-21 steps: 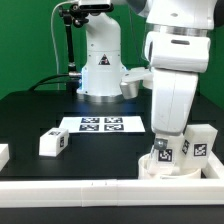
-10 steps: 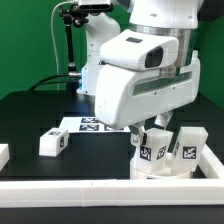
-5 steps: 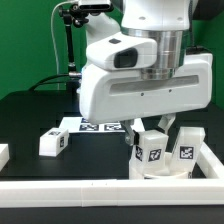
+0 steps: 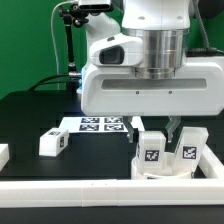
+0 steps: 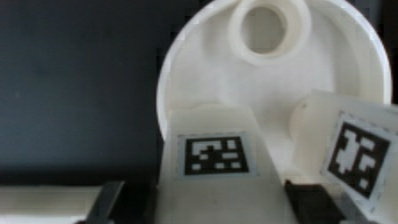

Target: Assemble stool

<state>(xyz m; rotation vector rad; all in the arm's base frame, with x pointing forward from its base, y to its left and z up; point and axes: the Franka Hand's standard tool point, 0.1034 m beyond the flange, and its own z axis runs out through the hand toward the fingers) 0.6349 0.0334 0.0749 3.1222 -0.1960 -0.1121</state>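
The white round seat lies flat by the front rail at the exterior view's right. Two white legs with tags stand upright on it. My gripper comes straight down and is shut on the left one. The other leg stands free beside it. In the wrist view the held leg sits between my two dark fingers, on the seat, whose oval hole is open. The second leg is alongside. A third leg lies loose on the black table at the left.
The marker board lies flat behind the seat. A long white rail runs along the front edge, and another white piece sits at the far left. The robot base stands at the back.
My wrist has turned about its vertical axis while staying over the seat. The held leg has turned with it, and its tag now faces the exterior camera more squarely.
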